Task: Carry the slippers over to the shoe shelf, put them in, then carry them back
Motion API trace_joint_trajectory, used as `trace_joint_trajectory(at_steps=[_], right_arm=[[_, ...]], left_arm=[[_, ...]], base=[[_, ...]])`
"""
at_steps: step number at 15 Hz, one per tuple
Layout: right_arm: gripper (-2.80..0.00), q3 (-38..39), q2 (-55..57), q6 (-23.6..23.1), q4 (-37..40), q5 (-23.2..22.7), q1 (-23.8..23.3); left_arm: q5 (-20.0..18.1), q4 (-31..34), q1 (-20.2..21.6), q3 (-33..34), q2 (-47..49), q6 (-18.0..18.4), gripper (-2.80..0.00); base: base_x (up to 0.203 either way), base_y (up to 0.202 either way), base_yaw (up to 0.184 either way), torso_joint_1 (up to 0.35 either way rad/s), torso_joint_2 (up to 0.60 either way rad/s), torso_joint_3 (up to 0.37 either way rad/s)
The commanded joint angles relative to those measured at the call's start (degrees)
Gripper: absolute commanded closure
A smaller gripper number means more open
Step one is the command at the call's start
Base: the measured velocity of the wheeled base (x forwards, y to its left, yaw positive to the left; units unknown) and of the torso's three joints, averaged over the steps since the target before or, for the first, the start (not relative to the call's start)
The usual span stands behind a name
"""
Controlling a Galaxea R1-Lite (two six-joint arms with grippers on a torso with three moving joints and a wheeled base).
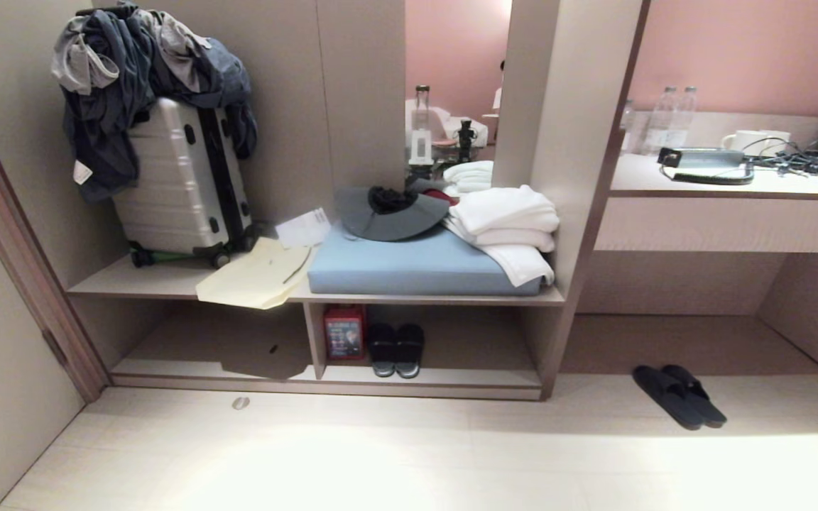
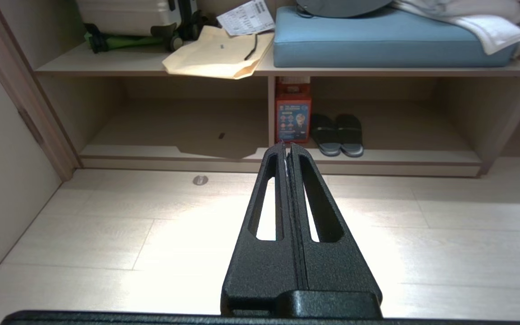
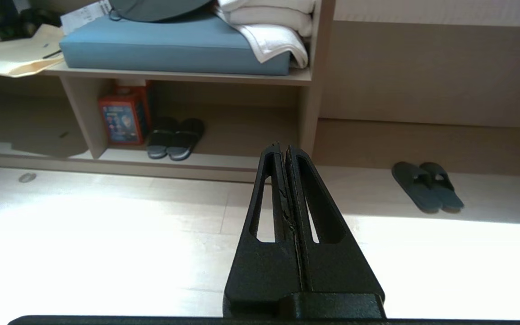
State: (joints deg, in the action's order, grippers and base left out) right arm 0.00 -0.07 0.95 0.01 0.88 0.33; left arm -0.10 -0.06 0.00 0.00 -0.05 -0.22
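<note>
Clenched empty, my right gripper sits nearer the slippers, which lie on the floor off to its right, long axes angled away from the shoe shelf.

This looks like a hotel room's entry alcove. At the upper left of the head view a hard-shell suitcase stands on a built-in luggage shelf with clothes heaped over it. Beside it lie a blue cushion and folded white towels. At the upper right, a bench carries water bottles and white cups. Two pairs of slippers, one in the shoe shelf and one on the pale floor, fit the same reading.
</note>
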Motion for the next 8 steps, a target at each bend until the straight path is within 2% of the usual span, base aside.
trace_joint_trajectory(at_steps=[1,8], right_arm=[[0.00,0.1,0.0,0.0,0.0,0.0,0.0],[0.00,0.1,0.0,-0.1,0.0,0.0,0.0]], left_arm=[[0.0,0.1,0.0,0.0,0.0,0.0,0.00],[0.0,0.0,0.0,0.0,0.0,0.0,0.00]], base=[[-0.196,0.000,0.002,-0.002,0.00,0.002],[-0.195,0.000,0.001,0.001,0.00,0.002]])
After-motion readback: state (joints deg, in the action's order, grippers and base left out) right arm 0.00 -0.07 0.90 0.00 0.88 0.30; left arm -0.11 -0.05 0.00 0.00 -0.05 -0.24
